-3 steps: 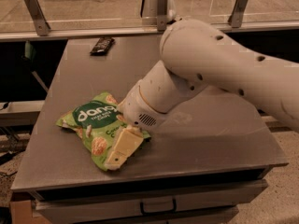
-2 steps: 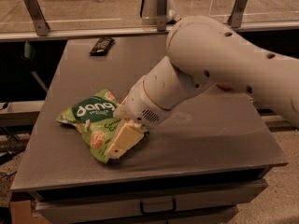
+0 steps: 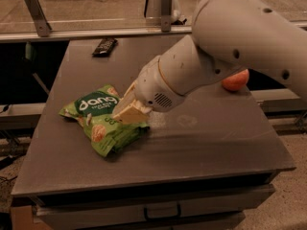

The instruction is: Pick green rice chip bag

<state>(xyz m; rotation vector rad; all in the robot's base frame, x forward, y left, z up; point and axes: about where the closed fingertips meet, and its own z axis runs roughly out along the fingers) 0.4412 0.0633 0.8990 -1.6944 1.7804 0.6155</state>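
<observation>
The grey table [image 3: 216,143] bears the green rice chip bag [image 3: 97,105] lying flat at its front left. The white arm [image 3: 225,42] reaches across, its gripper [image 3: 128,113] at the bag's right side. From this angle I cannot tell whether it is clamped.

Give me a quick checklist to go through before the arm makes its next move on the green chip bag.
1. Gripper at the green rice chip bag: ok, it sits at the bag's right side, over the printed front.
2. Firm hold on the bag: cannot tell.
3. Bag resting on the table: ok, it lies left of centre.
4. Apple out of the way: ok, it is far to the right, partly behind the arm and apart from the bag.
5. Dark wrapped bar out of the way: ok, it lies near the back edge, apart from the bag.
</observation>
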